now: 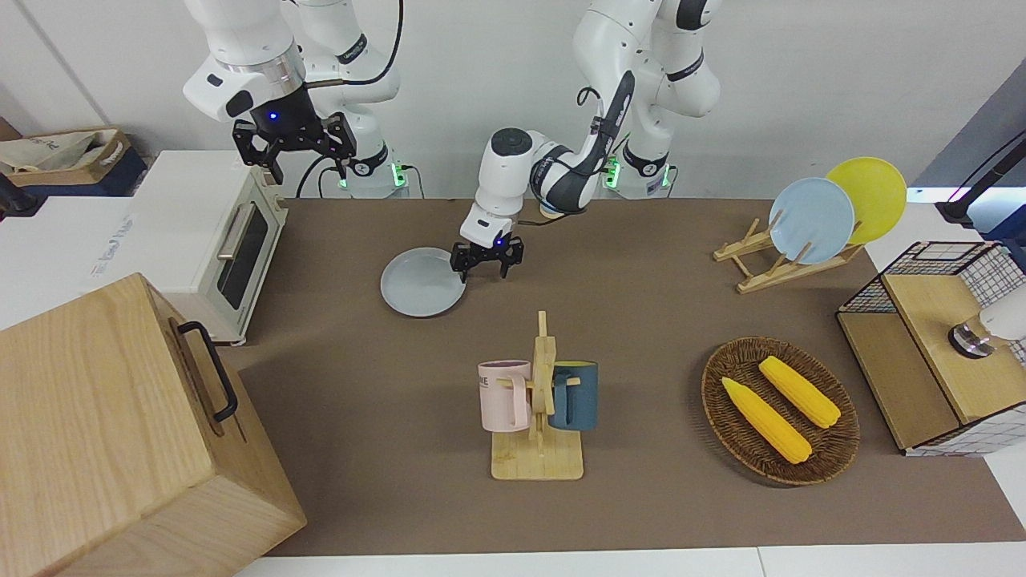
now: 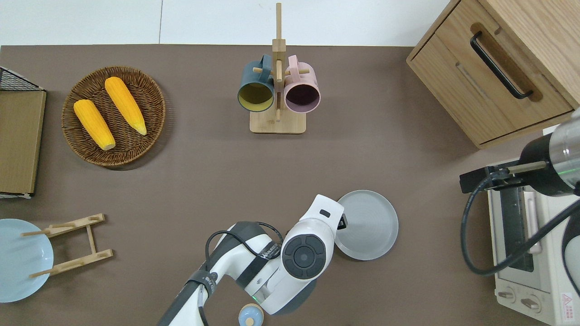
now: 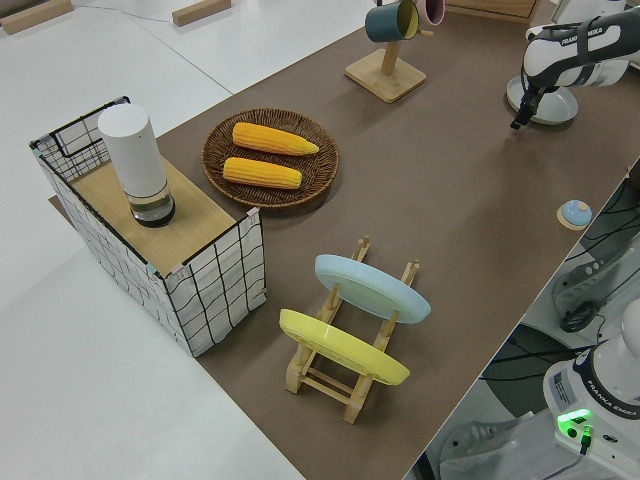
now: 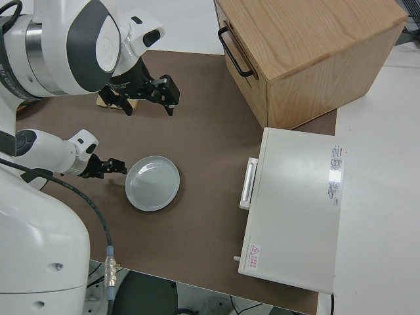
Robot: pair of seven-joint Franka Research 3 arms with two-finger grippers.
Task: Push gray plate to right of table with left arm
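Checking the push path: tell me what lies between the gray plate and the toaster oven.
Only bare table separates the gray plate from the toaster oven, as the overhead view shows.

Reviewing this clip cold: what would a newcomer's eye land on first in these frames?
Probably the left gripper, low at the gray plate's rim on the side toward the left arm's end of the table. Next, the bright corn cobs in the wicker basket, and the mug rack at mid-table, farther from the robots than the plate. The right arm is parked.
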